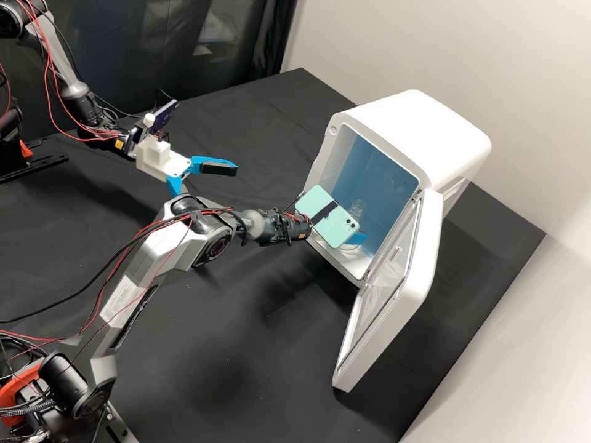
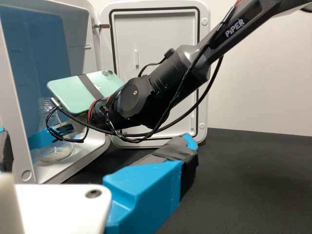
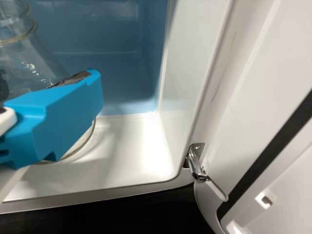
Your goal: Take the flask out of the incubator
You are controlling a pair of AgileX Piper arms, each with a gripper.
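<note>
The white incubator (image 1: pixel 425 132) stands at the bench's right with its door (image 1: pixel 394 289) swung wide open. Its inside is blue. A clear glass flask (image 2: pixel 52 146) stands upright on the incubator floor, and its neck and body (image 3: pixel 22 53) show close up in the right wrist view. My right gripper (image 1: pixel 357 237) is inside the chamber, right at the flask's lower body (image 1: pixel 356 207), and its hold is hidden. My left gripper (image 1: pixel 206 178) hangs open above the bench, left of the incubator, with nothing in it.
The right arm's wrist carries a mint-green phone (image 1: pixel 326 216) in the incubator's mouth. The door hinge (image 3: pixel 197 163) sits close beside the right gripper. Black bench (image 1: pixel 246 344) lies bare in front of the door. A white wall runs behind.
</note>
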